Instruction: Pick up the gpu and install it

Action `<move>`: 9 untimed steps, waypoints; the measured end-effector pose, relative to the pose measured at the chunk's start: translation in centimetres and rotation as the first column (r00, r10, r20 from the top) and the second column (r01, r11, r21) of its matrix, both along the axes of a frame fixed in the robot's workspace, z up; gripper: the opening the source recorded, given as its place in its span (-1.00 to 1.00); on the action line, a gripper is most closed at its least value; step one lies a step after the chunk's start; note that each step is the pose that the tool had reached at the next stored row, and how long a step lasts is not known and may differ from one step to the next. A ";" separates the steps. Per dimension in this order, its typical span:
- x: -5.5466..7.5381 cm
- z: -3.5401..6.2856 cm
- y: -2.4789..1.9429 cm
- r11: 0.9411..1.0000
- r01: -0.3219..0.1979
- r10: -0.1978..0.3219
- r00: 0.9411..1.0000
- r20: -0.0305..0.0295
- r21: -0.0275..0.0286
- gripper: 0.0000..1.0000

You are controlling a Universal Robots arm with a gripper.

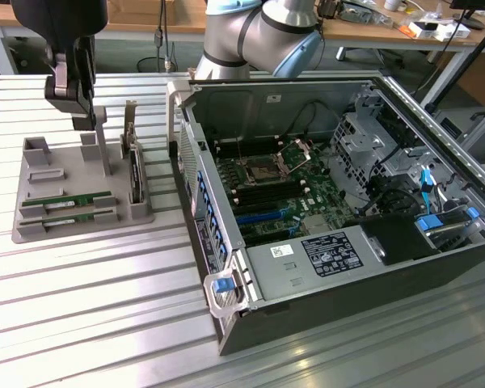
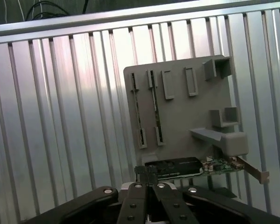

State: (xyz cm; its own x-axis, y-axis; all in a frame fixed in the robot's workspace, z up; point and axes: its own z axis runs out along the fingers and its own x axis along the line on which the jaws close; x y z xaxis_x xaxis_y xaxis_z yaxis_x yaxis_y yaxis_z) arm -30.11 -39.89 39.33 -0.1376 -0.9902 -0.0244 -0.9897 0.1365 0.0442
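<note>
We find the arm (image 1: 259, 32) reaching across the top of the exterior view. Its gripper (image 1: 86, 120) hangs in the upper left of that view, pointed down over the far part of a grey holder (image 1: 32, 228). In the wrist view the gripper (image 2: 149, 189) has its black fingers pressed together, with nothing visible between them.

The holder is matt grey plastic, moulded with slots and upright posts. It sits on a table (image 1: 89, 307) of ribbed, shiny metal slats.

The gpu (image 1: 134, 174) stands on edge at the holder's side nearest the open computer case (image 1: 226, 323), left of centre in the exterior view, untouched. It is a green board under a black shroud (silver bracket (image 2: 252, 172) at one end). In the wrist view the gpu (image 2: 177, 167) lies just beyond the fingertips. Two green sticks (image 1: 69, 200) stand on edge in the holder's slots.
</note>
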 end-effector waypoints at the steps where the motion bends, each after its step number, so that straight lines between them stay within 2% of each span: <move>1: 0.0 0.00 0.00 1.000 -0.001 0.001 1.000 0.000 0.000 -0.80; 9: 0.0 0.00 0.00 1.000 -0.001 0.001 1.000 0.000 0.000 -0.80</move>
